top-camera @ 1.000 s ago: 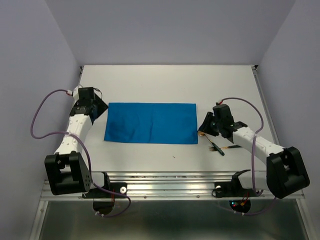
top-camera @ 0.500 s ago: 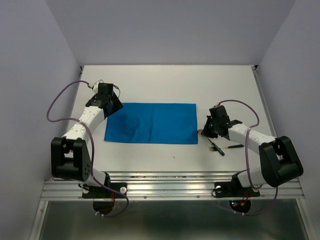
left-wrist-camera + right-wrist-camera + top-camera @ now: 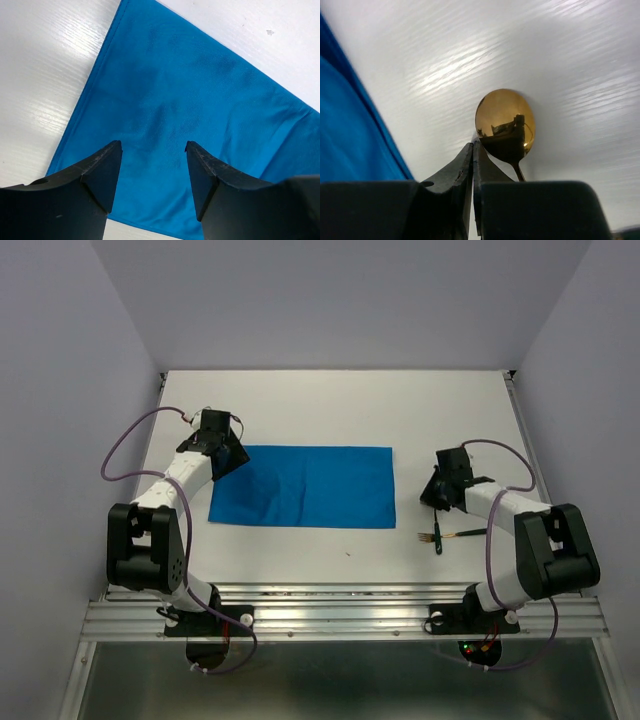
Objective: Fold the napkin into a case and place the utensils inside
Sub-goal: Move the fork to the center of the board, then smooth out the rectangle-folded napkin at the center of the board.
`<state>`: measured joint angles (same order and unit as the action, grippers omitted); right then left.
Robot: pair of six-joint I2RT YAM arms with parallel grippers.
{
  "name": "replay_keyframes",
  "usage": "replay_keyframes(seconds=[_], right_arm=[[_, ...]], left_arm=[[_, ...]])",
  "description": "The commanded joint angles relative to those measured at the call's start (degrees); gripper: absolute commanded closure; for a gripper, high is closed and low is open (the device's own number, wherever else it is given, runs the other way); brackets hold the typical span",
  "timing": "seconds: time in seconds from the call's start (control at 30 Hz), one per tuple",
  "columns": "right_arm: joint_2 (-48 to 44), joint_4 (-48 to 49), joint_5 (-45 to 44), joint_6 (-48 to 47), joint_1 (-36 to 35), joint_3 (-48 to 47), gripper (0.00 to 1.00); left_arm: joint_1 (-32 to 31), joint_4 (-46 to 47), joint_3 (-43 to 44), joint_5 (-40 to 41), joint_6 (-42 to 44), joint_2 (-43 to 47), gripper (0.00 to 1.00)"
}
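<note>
The blue napkin [image 3: 305,486] lies flat as a wide rectangle at mid-table. My left gripper [image 3: 230,454] hangs open over its far left corner. In the left wrist view the cloth [image 3: 165,100] fills the gap between the spread jaws of that gripper [image 3: 152,145]. My right gripper [image 3: 438,500] is to the right of the napkin, shut. In the right wrist view this gripper [image 3: 473,144] has its tips pressed together, and the spoon's gold bowl [image 3: 505,120] sits just beside the right finger, not between the jaws. The spoon's dark handle [image 3: 437,544] crosses the fork [image 3: 458,534].
The napkin's right edge [image 3: 350,125] shows at the left of the right wrist view. Bare white table [image 3: 330,405] surrounds the cloth. Side walls rise left and right, and a metal rail [image 3: 340,610] runs along the near edge between the arm bases.
The left gripper has moved in from the left to the napkin's far left corner. The right gripper has shut and shifted right. The spoon has swung round, its bowl now under that gripper.
</note>
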<state>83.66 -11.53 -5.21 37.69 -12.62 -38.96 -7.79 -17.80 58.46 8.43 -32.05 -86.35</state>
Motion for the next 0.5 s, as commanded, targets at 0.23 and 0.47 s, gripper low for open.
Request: replay_keyframes(seconds=[0.23,0.47], right_arm=[[-6.14,-1.04,4.69,-6.75,1.37,-3.05,0.59],[-2.11,0.98,9.25,-4.65,-5.66,-3.23,0.44]], left_arm=[[-0.21,-0.30,1.04,0.28,0.59,2.41,0.35],[-0.47,-0.22,2.36,-2.71,0.50,3.81,0.35]])
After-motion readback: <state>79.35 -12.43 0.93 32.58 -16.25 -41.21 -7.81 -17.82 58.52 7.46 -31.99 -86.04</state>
